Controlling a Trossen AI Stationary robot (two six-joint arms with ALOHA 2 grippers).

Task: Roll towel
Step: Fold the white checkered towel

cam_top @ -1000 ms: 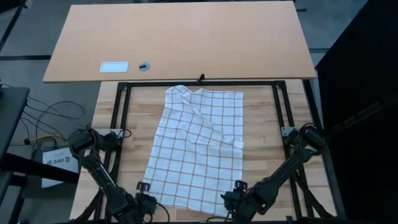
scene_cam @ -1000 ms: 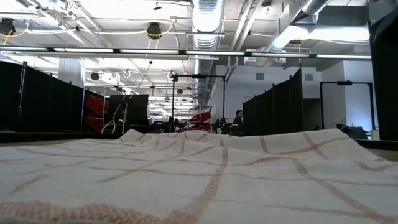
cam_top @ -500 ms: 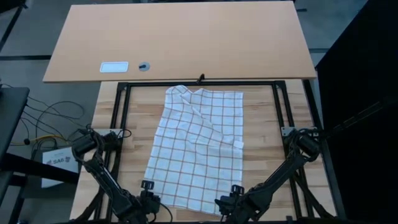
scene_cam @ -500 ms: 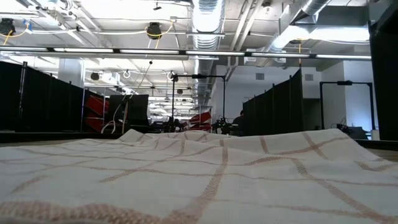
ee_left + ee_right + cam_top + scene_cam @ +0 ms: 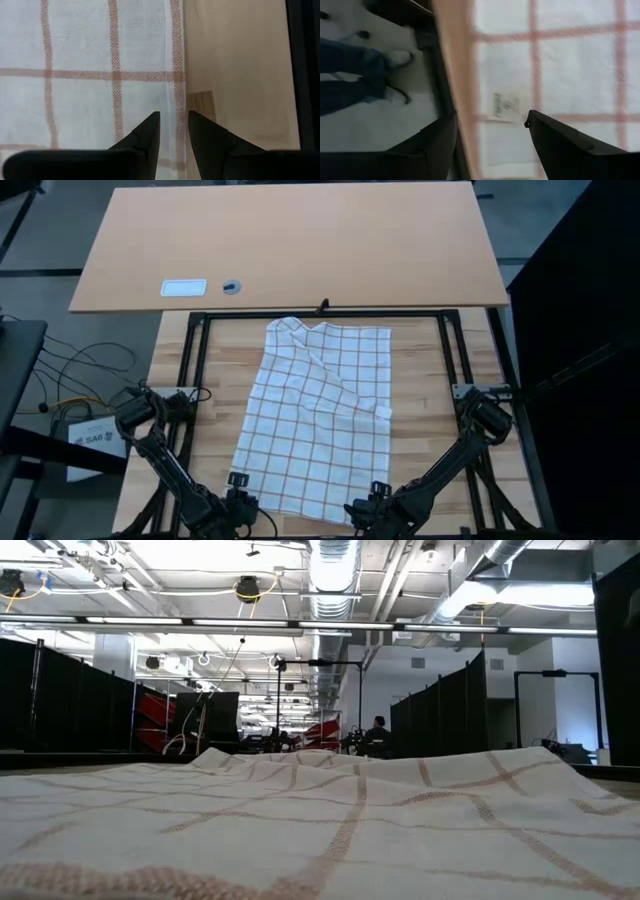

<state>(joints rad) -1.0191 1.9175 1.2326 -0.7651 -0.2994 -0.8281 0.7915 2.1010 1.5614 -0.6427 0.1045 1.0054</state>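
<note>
Towel (image 5: pixel 318 420), white soft cloth with thin reddish-brown check lines, lies spread on the pale wooden bench (image 5: pixel 420 400). Left gripper (image 5: pixel 173 131) hovers over its near left corner, fingers slightly apart. Right gripper (image 5: pixel 490 131) hangs above the near right corner, fingers wide apart.

The light wooden surface (image 5: pixel 420 395) carries the towel (image 5: pixel 320 420), spread nearly flat across its middle with a rumpled fold at the far left corner. A black frame (image 5: pixel 325 314) borders the surface.
</note>
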